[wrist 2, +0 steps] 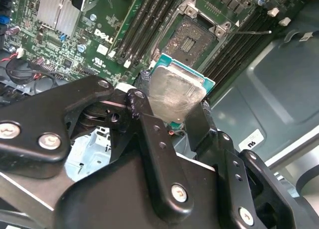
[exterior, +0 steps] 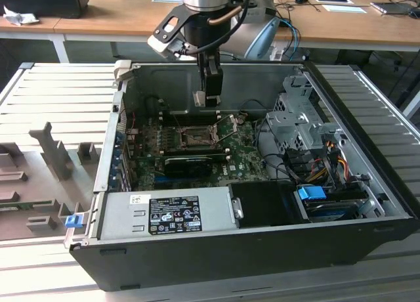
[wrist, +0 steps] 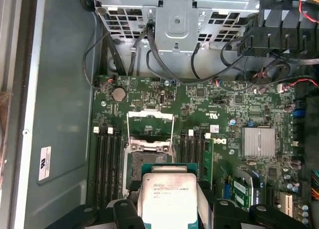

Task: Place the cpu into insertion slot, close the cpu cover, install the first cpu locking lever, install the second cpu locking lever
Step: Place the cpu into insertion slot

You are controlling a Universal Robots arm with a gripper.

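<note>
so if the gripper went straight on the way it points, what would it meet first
Probably the insertion slot: the gripper, shut on the cpu, points down at the motherboard roughly above it, so the cpu would touch there first. Alignment is hard to judge.

Markings:
- power supply (exterior: 118,216), lower centre of the exterior view: black rating label (exterior: 175,215) and a small white sticker (exterior: 139,199). Fine print too small to read.
- motherboard (wrist 2: 112,15): white silkscreen logo (wrist 2: 103,36), second wrist view.
- cpu (wrist: 167,196): faint print lines on the lid, first wrist view.
- case wall (wrist: 65,64): white printed label (wrist: 45,164).
</note>
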